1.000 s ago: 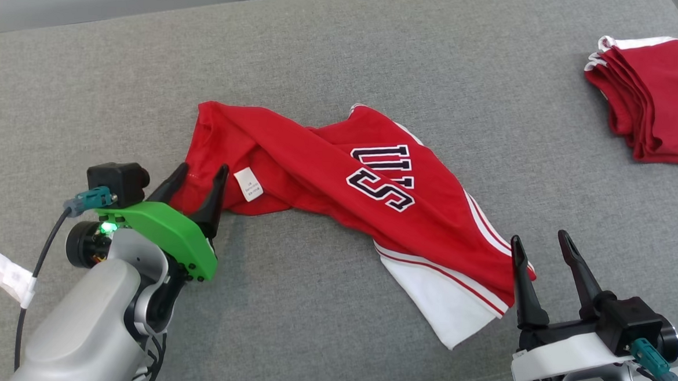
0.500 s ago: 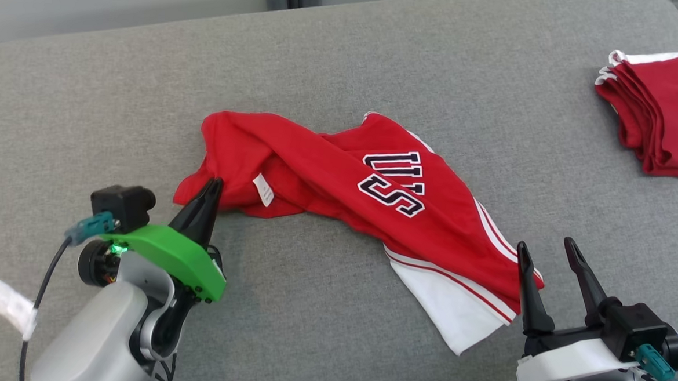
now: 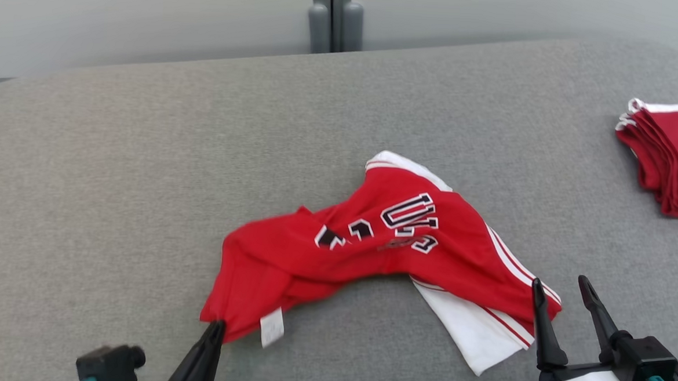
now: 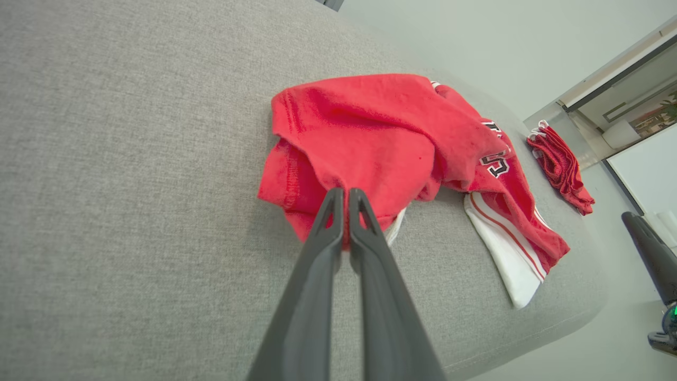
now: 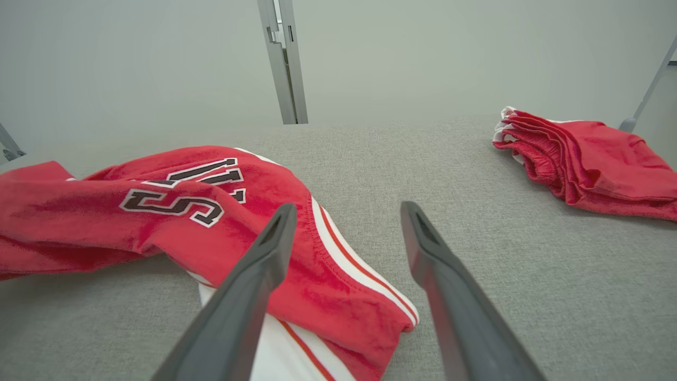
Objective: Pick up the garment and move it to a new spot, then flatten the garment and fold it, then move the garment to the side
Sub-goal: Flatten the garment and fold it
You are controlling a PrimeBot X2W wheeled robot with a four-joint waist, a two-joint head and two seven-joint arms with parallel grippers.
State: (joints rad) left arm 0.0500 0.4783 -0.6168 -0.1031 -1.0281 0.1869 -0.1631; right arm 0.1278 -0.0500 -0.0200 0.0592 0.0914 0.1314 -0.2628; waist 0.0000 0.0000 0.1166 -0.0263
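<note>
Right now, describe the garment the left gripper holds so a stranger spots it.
On the grey cushion, look front and centre. The crumpled red garment lies there, unlike the folded red stack at right, showing dark lettering and a white panel.

Bright, even, diffuse light falls from above, and colours read cleanly. The red knit garment with white stripes and dark lettering (image 3: pixel 323 265) casts a soft, narrow shadow on the grey woven upholstered surface (image 3: pixel 142 174), darkest beneath its raised fold in the head view. That view is slightly soft, and motion blur smears the lettering and the hem by the white label. Both wrist views show wide-angle stretch toward the corners. There the dark fingers of the left gripper (image 4: pixel 344 194) and the right gripper (image 5: pixel 349 207) loom large and lose focus near the bottom edge. The folded stack of red cloth with white trim (image 5: pixel 582 159) is reasonably sharp.
</note>
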